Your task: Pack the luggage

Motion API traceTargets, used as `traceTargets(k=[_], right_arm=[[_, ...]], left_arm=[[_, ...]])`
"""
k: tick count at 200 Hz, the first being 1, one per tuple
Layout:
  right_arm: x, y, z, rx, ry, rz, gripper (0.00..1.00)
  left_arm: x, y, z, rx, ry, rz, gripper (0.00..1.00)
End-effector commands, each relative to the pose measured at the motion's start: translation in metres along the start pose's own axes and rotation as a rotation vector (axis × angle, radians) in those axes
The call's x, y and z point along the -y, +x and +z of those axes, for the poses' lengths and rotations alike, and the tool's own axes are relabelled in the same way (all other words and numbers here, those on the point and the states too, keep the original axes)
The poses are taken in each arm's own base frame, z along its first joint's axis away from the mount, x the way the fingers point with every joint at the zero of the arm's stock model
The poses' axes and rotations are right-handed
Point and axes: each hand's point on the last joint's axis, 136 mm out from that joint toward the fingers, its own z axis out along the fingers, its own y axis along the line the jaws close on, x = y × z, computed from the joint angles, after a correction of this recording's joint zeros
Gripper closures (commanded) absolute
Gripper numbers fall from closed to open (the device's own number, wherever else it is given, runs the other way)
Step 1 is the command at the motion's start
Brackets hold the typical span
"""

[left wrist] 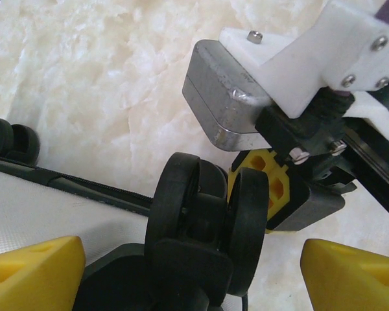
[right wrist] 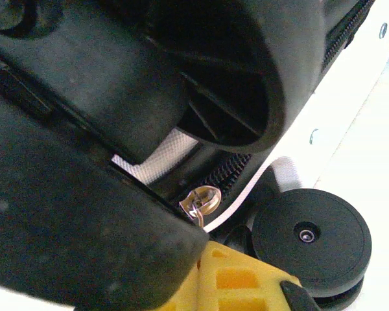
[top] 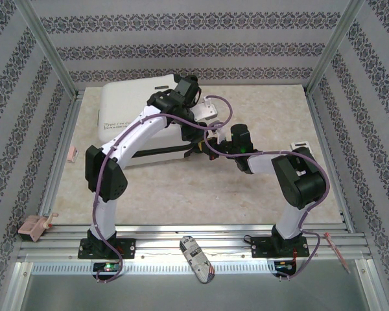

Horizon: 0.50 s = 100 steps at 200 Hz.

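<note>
The luggage (top: 129,110) is a white hard-shell suitcase lying flat and closed at the back left of the table. My left gripper (left wrist: 193,272) is open, its yellow fingertips (left wrist: 32,272) wide apart on either side of a black double wheel (left wrist: 201,214) at the suitcase's near right corner, above the white shell (left wrist: 39,214). My right gripper (right wrist: 201,243) sits at that same corner (top: 207,148), shut on the metal zipper pull (right wrist: 203,199) beside the black zipper band (right wrist: 230,172) and another wheel (right wrist: 311,233). Its yellow finger (left wrist: 272,188) shows just behind the double wheel.
Metal frame posts and patterned walls enclose the marble-look table (top: 201,188). Two pink items (top: 71,154) (top: 34,227) lie at the left edge. A patterned object (top: 198,259) rests on the near rail between the arm bases.
</note>
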Motion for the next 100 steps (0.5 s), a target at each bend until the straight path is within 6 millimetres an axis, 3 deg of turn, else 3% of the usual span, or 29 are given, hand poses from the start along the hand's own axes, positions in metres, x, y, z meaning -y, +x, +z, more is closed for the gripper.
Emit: traceTargets(k=[1,100], right_arm=[[-0.032,-0.04,-0.008,0.121,-0.129,-0.119,1.0],[-0.036,-0.039,-0.009,0.125,-0.147,-0.118,1.0]], left_arm=[[0.002,0.015,0.021,-0.085,-0.003,0.014,0.13],[-0.013,0.022,0.043,-0.153,-0.054,0.042,0.12]])
